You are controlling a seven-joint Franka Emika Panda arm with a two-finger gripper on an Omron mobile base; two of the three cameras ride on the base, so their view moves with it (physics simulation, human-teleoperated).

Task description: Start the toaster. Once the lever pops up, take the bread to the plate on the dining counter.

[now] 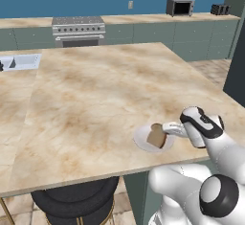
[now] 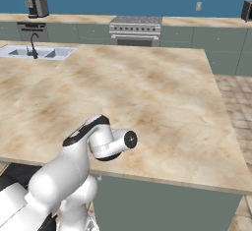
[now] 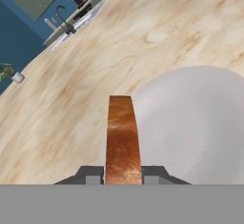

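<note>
bread held on edge over the plate

while the arm reached out over the near edge of the dining counter [image 1: 95, 90], the gripper [image 3: 123, 175] pinched the bread [image 3: 122, 137] between its two dark fingers [image 3: 93, 174], the slice standing on edge with its orange-brown crust turned to the hand camera. that view showed the bread at the left part of the white plate [image 3: 200, 118], but not whether the slice touched it.

from the left base view the bread [image 1: 157, 136] showed its tan-brown face, tilted, over the plate [image 1: 141, 140], which lay near the counter's front edge, with the white wrist just to its right. the right base view gave neither bread nor plate, since the arm's own elbow and wrist stood in front of them; it did show the sink [image 2: 34, 52] at the far left of the counter and a stove [image 2: 135, 30] against the blue wall.

the left base view also caught the dark toaster [image 1: 219, 9] far off on the back counter, beside a larger grey oven box [image 1: 180, 7]
</note>
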